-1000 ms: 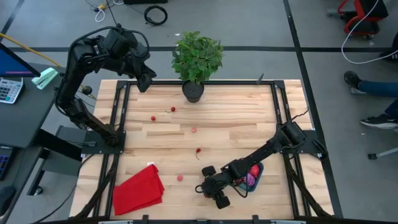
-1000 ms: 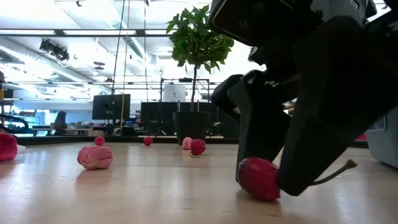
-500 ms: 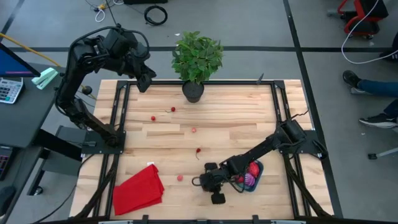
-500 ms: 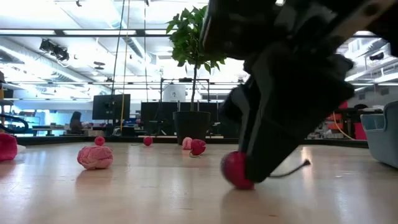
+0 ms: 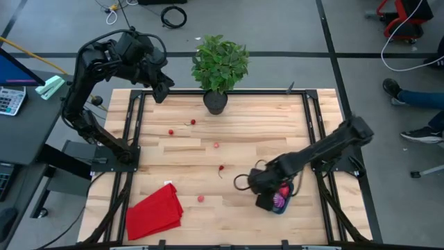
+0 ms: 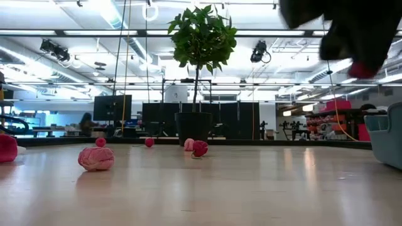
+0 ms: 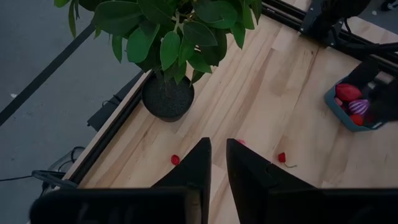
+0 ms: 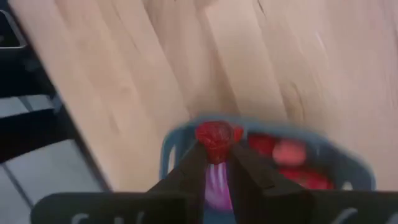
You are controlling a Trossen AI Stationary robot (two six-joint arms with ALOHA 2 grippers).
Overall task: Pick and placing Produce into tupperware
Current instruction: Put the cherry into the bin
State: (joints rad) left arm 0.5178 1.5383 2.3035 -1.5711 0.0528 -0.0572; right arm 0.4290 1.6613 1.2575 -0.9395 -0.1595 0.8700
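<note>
Right tool (image 8: 215, 163) sits directly above the teal tupperware tub (image 8: 177, 140), fingers closed on one small red fruit piece (image 8: 214, 135) held at the fingertips over the tub's rim. In the high view the same tool (image 5: 269, 198) covers the plant-ward end of the tub (image 5: 286, 205), which lies on the wooden bench (image 5: 263, 132) well away from the potted plant (image 5: 219, 66), toward the bench's near right corner. Tub contents visible: several red pieces (image 7: 347, 92) and the purple-and-white striped piece (image 7: 359, 106). Loose produce on the bench: two red pieces just out from the plant pot (image 5: 171, 131) (image 5: 193, 122), one pale pink piece (image 5: 216, 146) farther out, a stemmed red piece (image 5: 220, 168) farther still, and a pink piece (image 5: 200, 198) farthest from the pot, beside the red cloth (image 5: 154, 210). Low view shows a crinkled pink piece (image 6: 95, 158) in the foreground, plant behind. Left tool (image 7: 217, 163) is raised off the bench at the far left corner, beside the plant; fingers stand nearly together with a narrow gap, holding nothing.
</note>
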